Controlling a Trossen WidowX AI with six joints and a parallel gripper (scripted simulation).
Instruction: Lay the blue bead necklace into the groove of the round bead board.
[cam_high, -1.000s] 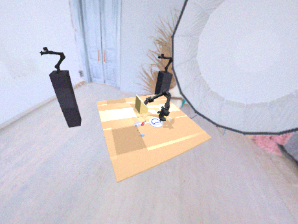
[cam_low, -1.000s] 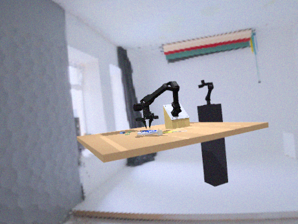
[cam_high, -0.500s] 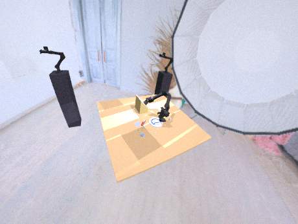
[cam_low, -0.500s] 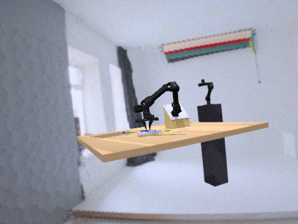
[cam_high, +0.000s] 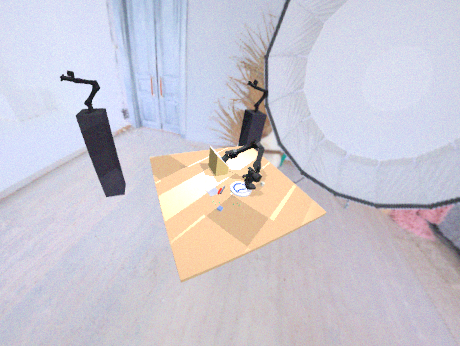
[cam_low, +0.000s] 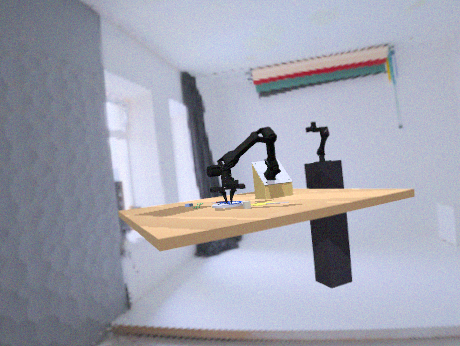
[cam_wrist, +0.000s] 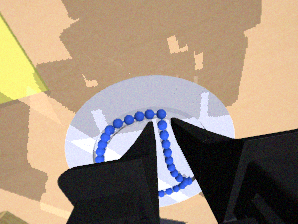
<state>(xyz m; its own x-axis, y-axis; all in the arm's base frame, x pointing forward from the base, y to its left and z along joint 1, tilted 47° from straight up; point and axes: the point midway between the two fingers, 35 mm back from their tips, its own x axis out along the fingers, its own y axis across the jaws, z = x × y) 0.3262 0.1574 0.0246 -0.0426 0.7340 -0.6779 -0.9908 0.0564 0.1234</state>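
Gripper: partly open, fingers a narrow gap apart and pointed down over the board; the gripper (cam_high: 251, 187) (cam_low: 228, 202) (cam_wrist: 161, 123) is not seen clamped on any bead, and whether a fingertip touches one cannot be told.
Blue bead necklace: the necklace (cam_high: 236, 187) (cam_low: 223, 202) (cam_wrist: 106, 137) is laid on the board, its left part curved up and over toward the centre of the wrist frame; another run is seen between the fingers, slanting down to the lower right and bent back left.
Round bead board: the white board (cam_high: 233, 193) (cam_low: 217, 206) (cam_wrist: 155, 90) is set flat on the table, mid-frame in the wrist view.
Groove: followed roughly by the curved left beads; the run between the fingers is strung across the board's inner area. Exact seating cannot be told.
Arm: the black arm (cam_high: 259, 160) (cam_low: 245, 145) is bent over the board, right of centre in the top view.
Slanted block: a yellowish block (cam_high: 218, 165) (cam_low: 272, 192) is stood on the wooden table (cam_high: 215, 250) (cam_low: 350, 200) (cam_wrist: 270, 60), above and left of the board in the top view.
Small blue piece: placed below and left of the board in the top view, the piece (cam_high: 220, 208) (cam_low: 189, 205) is well clear of it.
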